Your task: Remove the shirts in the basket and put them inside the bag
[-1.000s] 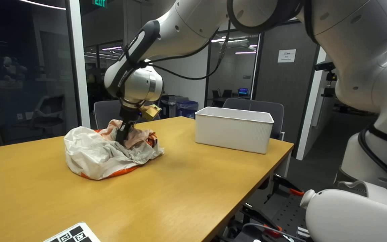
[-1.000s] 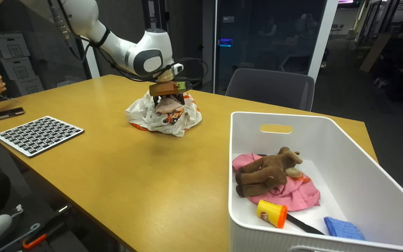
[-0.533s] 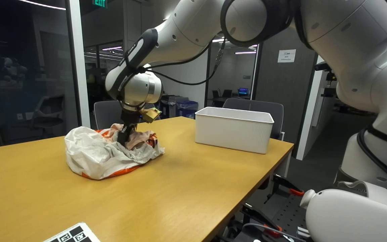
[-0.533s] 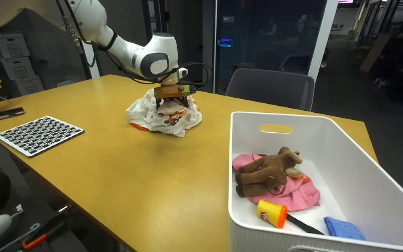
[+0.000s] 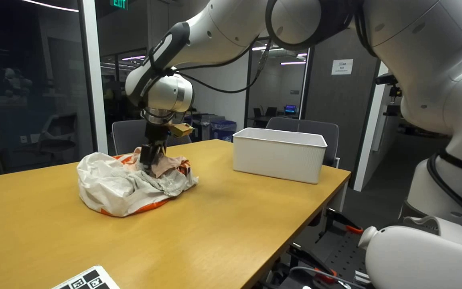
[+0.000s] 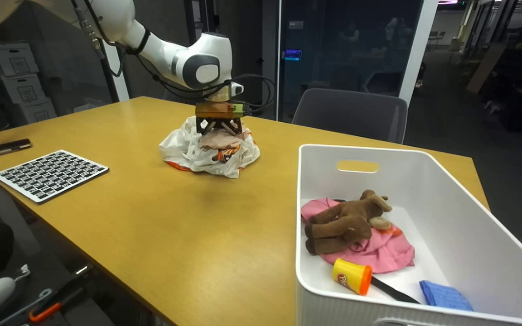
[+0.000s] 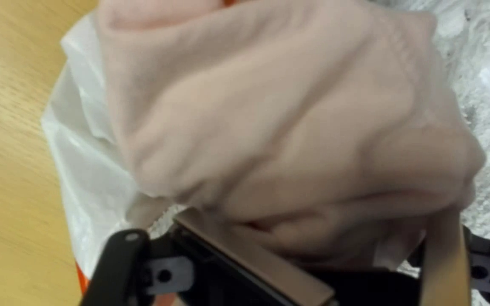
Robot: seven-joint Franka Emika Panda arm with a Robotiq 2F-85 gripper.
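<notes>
Shirts (image 7: pixel 279 110): a loose heap of pale pinkish cloth in the mouth of the bag, with an orange-and-dark patterned patch (image 6: pixel 226 155) at the side and grey-white fuzzy cloth (image 5: pixel 163 182) next to it. Pincer (image 6: pixel 219 130) points straight down into the heap, jaws spread wide; nothing looks pinched, so I read it as released. Sense of the low position, as I judge it: limp cloth let go down here should settle inside, not flop over the edge. Bag (image 5: pixel 102 176) slumped, thin white plastic with orange-red along its lower edge, rim splayed around the cloth; probably held in place only by its load. Basket (image 5: pixel 277 154) upright, well apart from the bag, likely spaced so the arm can drop straight into either. Its contents, in an exterior view: pink garment (image 6: pixel 388 256), probably another shirt to move, lying under a brown plush animal (image 6: pixel 354 224) that may ride up with it; a yellow tub (image 6: pixel 347 275) and a blue cloth (image 6: pixel 447 296) near. Checkered board (image 6: pixel 50 174) flat on the surface (image 6: pixel 175 235), probably a camera marker, set off to the side where the arm need not pass.
</notes>
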